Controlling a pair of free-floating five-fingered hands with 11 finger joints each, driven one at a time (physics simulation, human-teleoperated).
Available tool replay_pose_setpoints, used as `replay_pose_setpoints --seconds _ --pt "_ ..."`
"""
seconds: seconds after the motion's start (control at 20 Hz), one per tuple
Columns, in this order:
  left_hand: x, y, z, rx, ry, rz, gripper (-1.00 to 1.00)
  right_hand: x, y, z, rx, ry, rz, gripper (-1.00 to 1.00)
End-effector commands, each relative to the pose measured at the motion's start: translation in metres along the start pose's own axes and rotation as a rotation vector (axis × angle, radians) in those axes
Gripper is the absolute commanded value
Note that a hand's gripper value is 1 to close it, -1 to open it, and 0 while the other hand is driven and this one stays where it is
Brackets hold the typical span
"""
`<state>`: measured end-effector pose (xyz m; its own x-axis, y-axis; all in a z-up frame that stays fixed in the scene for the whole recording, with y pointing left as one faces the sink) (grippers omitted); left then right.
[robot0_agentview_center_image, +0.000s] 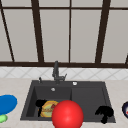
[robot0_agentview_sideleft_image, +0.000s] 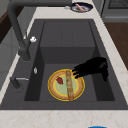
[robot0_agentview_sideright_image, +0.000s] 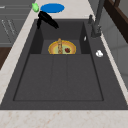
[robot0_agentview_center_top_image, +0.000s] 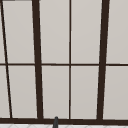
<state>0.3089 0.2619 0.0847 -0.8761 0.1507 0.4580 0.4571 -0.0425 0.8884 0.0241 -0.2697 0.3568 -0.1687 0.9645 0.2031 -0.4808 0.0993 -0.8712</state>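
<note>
While the left hand hangs over the sink, we see its straight, relaxed fingers reaching down toward the plate, their tips in the air well above the plate, not touching it. That plate, yellow-rimmed with a green centre, lies flat on the floor of the sink's left basin. Across it rests a long brown stick, and beside the stick on the plate sits a small red piece.

Over the sink's front right corner we find the right hand, hanging in the air with fingers drooping loosely and holding nothing. In front of the sink, near its middle, a big red ball covers part of the front edge.

Left of the sink, on the counter, lies a blue dish with a small green thing just beside it. Right of the sink stands a dark plate with something on it. Behind the sink rises the dark faucet, and behind that a window with dark bars.
</note>
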Motion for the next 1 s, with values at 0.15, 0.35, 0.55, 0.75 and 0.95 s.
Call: replay_pose_setpoints --seconds 0.15,0.35,0.55,0.75,0.95 --pt "0.028 0.009 -0.005 -0.091 0.057 -0.075 -1.0 0.0 0.0 0.0 0.0 0.0 0.0 0.0" --pt "0.044 0.017 -0.008 -0.106 0.052 -0.15 -1.0 0.0 0.0 0.0 0.0 0.0 0.0 0.0" --pt "0.066 0.026 -0.011 -0.119 0.064 -0.139 -1.0 0.0 0.0 0.0 0.0 0.0 0.0 0.0" --pt "0.084 0.04 -0.012 -0.121 0.076 -0.124 -1.0 0.0 0.0 0.0 0.0 0.0 0.0 0.0" --pt "0.105 0.055 -0.014 -0.123 0.081 -0.124 -1.0 0.0 0.0 0.0 0.0 0.0 0.0 0.0"
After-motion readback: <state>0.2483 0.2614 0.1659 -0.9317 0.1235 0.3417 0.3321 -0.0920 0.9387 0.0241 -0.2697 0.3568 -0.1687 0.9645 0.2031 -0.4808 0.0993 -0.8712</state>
